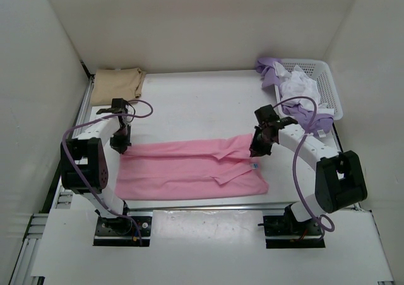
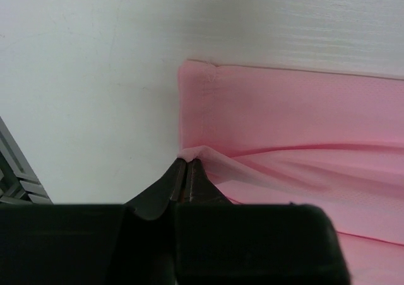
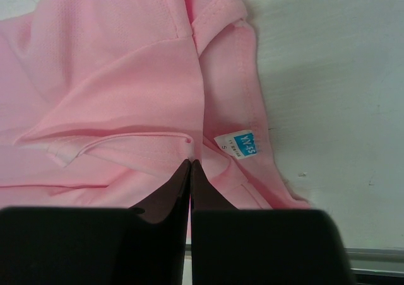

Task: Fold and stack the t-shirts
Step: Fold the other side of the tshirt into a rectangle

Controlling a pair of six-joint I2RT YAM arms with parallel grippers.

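ASKER: Pink cloth, is that the one you are on?

ME: Yes. The pink t-shirt (image 1: 189, 168) lies spread lengthwise on the table (image 1: 196, 102) between my two arms. My left claw (image 2: 187, 165) is closed tight on a raised nip of its left edge. My right claw (image 3: 190, 165) is closed just as tight on a hem fold at the other end, just beside the blue size label (image 3: 240, 145).

ASKER: Which step is that?

ME: The folding of this shirt, I judge, with both ends gripped and the fold not yet made. The next move calls for letting go with my left claw and closing it again, while the right one stays shut.

ASKER: And the count?

ME: Four shirts. There is this pink one, and one tan t-shirt (image 1: 117, 85) folded flat at the far left corner, which I take for the start of the stack. One white t-shirt (image 1: 297, 86) and one lavender t-shirt (image 1: 271, 70) are bunched in the white basket (image 1: 331, 89), the lavender one spilling over its rim. One basket, two claws.
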